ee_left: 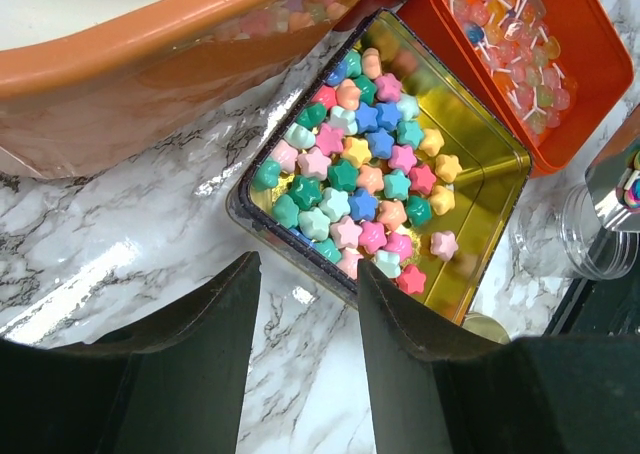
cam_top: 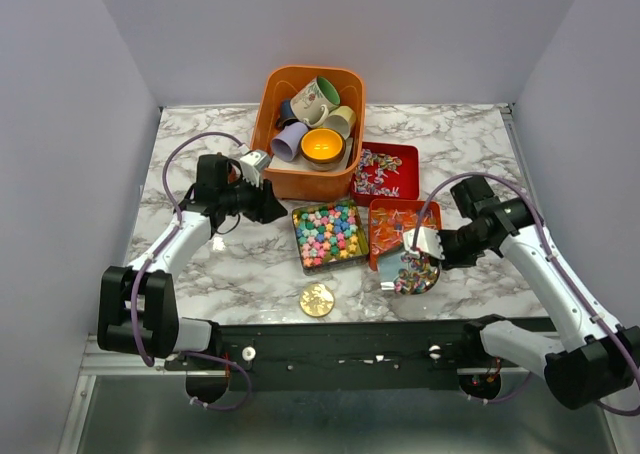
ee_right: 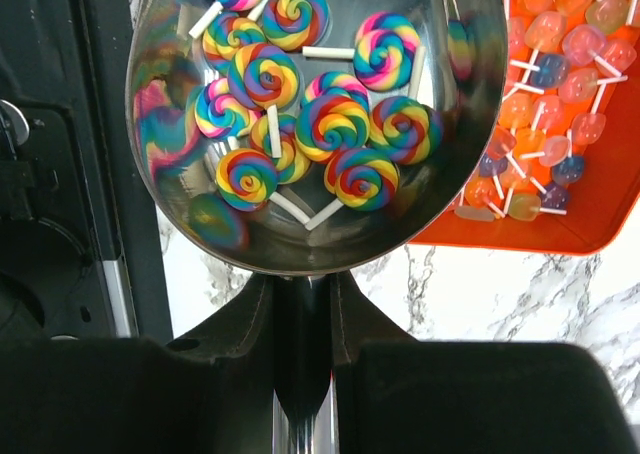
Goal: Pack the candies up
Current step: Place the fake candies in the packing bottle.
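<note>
Left pincer (ee_left: 305,274): released, empty, by the tin (ee_left: 490,174) at its upper-left corner.
Right pincer (ee_right: 302,294): clenched on the scoop (ee_right: 160,174) handle.
Scoop load: about a dozen swirl lollipops (ee_right: 330,124).
Tin: one, holding star candies (ee_left: 360,189).
Trays: two; near tray (cam_top: 374,236) just beside the tin, far tray (cam_top: 400,149) behind.
Open room: bare tabletop (cam_top: 240,264), lower left.

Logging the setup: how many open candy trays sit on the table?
3: a red tray beside the bin, a gold tin in the middle, an orange tray right of it, partly covered by the scoop.
</note>
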{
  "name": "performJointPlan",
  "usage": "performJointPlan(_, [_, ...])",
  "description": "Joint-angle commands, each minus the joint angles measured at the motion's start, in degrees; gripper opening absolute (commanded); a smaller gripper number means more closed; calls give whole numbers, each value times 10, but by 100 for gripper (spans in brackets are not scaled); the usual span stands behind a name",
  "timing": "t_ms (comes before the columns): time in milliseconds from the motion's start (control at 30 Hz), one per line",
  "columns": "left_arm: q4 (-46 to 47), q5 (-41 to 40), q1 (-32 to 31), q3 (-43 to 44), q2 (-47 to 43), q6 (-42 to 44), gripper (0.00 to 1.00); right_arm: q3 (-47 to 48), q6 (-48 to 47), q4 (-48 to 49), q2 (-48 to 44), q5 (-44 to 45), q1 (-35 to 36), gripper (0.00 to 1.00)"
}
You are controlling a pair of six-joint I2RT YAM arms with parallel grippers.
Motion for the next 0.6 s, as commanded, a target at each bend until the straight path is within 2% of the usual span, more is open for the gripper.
performJointPlan(0, [10, 17, 8, -8, -17, -4, 54, 24, 48, 22, 5, 62, 22, 1])
performJointPlan(200, [19, 20, 9, -15, -14, -8, 54, 57, 80, 8, 18, 78, 56, 1])
performJointPlan(567, [21, 25, 11, -9, -6, -12, 54, 49, 95, 8, 12, 84, 86, 1])
